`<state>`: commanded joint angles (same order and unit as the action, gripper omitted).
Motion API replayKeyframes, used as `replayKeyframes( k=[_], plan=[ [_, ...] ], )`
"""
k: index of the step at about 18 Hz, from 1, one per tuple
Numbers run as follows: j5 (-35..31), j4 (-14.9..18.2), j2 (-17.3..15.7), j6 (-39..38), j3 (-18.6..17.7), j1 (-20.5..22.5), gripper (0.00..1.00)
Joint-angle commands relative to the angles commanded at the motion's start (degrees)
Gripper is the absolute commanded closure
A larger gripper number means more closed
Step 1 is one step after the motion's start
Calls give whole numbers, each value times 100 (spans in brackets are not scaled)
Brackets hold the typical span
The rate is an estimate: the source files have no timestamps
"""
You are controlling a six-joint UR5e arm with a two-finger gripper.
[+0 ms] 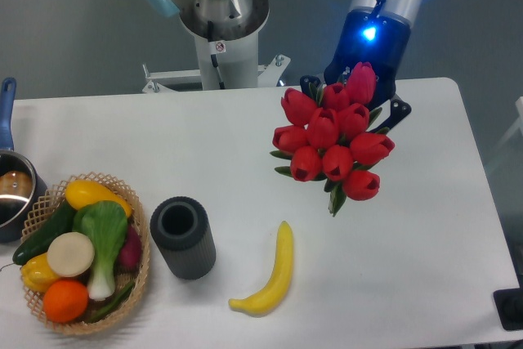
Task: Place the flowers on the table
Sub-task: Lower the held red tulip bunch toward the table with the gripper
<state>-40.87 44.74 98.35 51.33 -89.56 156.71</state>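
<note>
The gripper (353, 97) hangs over the right half of the white surface (425, 226) with the bunch of red tulips (333, 141) in front of it; the jaws pinch the stems and hold the bunch up in the air. The flowers face the camera, a green leaf tip pointing down below the lowest bud. Around them – a yellow banana (272, 275) lies just below and left of the bunch, a dark grey ribbed cylinder (183, 237) stands open-topped further left, and a wicker basket (140, 271) of vegetables and fruit sits at the left front corner. A pot with a blue handle (10, 177) touches the left edge of view – well apart from the bunch
</note>
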Motion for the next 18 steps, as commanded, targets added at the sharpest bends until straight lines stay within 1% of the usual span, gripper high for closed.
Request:
replayKeyframes(
  k=[7,8,9,11,13,15,16,18],
  plan=[
    [-61,0,-26,0,-35,0,71],
    [-201,9,-52,0,-35,0,71],
    [-394,9,-70,0,-70,-9,65],
    [-658,9,-70,0,-61,-53,65],
    [-703,17,-70,-9,-35,-105,66],
    [-930,26,-105,-9,-53,-202,66],
    [-1114,70,-114,-9,-61,-263,66],
    [-1719,184,-184,0,-131,-369,66]
  ],
)
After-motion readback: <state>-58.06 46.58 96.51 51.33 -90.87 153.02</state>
